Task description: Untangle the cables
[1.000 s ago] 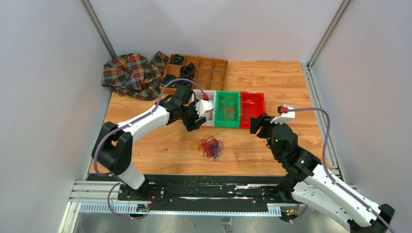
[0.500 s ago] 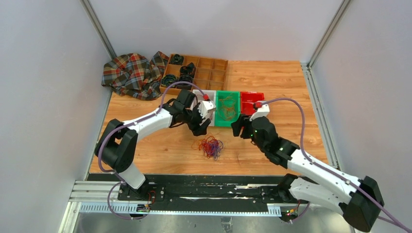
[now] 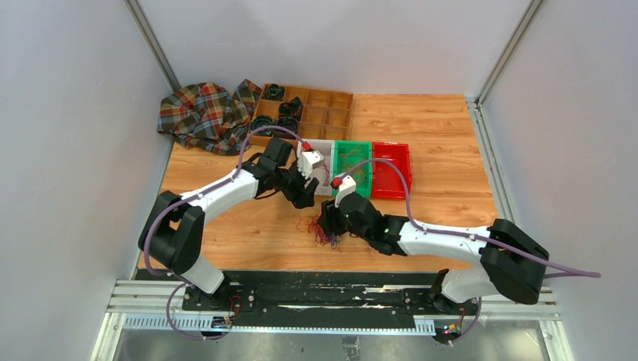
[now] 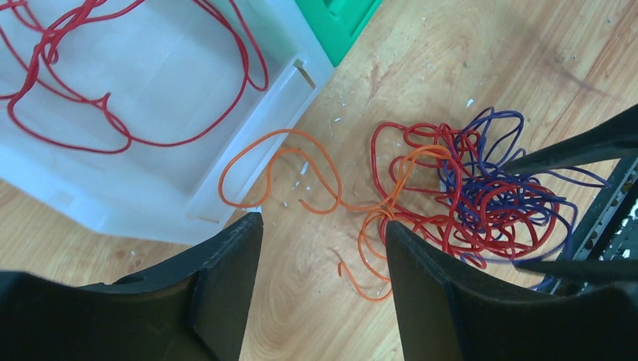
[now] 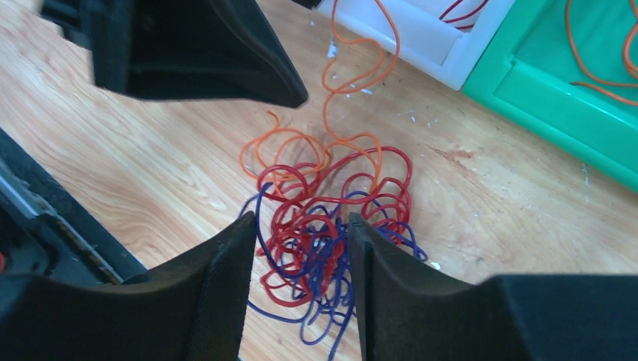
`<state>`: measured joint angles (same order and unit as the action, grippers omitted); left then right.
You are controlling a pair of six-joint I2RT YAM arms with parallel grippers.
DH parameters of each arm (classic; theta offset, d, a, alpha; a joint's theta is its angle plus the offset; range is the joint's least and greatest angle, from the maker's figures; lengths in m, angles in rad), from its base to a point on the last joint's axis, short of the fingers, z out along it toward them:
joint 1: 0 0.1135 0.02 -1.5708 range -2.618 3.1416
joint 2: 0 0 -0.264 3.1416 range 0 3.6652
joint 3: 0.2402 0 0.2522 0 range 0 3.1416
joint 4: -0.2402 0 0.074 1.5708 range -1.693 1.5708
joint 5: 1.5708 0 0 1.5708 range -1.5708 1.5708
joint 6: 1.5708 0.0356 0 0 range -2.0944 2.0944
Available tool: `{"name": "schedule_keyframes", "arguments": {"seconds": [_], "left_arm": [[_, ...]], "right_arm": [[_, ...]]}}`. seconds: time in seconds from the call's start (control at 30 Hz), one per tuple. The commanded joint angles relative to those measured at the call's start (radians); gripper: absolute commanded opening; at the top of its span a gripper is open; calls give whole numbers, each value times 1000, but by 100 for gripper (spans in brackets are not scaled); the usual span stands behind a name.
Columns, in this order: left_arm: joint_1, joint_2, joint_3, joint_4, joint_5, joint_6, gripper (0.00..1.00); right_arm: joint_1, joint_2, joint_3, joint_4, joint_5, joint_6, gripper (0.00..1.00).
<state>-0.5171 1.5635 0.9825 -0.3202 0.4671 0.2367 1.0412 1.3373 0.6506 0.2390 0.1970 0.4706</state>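
Cables (image 4: 481,195) sit in one clump on the bench (image 4: 421,60), near the white bin (image 4: 248,128). Right hand (image 5: 299,219) is low over the clump, jaws apart astride the red/blue knot, nothing pinched; probably there to pin it. Left hand (image 4: 322,224) is released above the orange cable (image 4: 295,132), likely its pick. Clump is roundish with no clear axis. The orange tail runs out toward the bin.

The left arm (image 3: 218,192) and the right arm (image 3: 444,239) have white link shells between bulky black joint housings. A thick lilac cable (image 3: 407,192) loops along each, ending in a red plug (image 3: 307,144) at the wrist. The fingers (image 4: 226,286) are matte black tapered wedges.
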Motion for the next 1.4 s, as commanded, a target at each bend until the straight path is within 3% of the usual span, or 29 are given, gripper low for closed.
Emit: {"name": "schedule_keyframes", "arguments": {"seconds": [0.0,0.17,0.37,0.57,0.73,1.03,1.23,1.37], "left_arm": [[17,-59,-22,-20,-14,-20,63],[17,-89,-32,-19,8,-52,59],[12,-58,-51,20,77,-166,61],[-45,-29,-54,22,72,-136,63],[-76,38,13,8,105,-13,63],[-98,154,90,-114,-5,249,57],[-100,158,93,-146,-7,291,54],[-130,186,100,-147,-113,290,53]], "right_arm": [[13,21,-44,43,-12,5,41],[17,-65,-189,28,16,52,19],[19,-171,-291,-22,43,83,5],[23,-212,-326,-51,60,93,4],[23,-222,-314,-88,80,86,1],[24,-357,-336,-210,133,107,2],[23,-409,-354,-233,142,106,3],[23,-410,-341,-242,141,106,4]]}}
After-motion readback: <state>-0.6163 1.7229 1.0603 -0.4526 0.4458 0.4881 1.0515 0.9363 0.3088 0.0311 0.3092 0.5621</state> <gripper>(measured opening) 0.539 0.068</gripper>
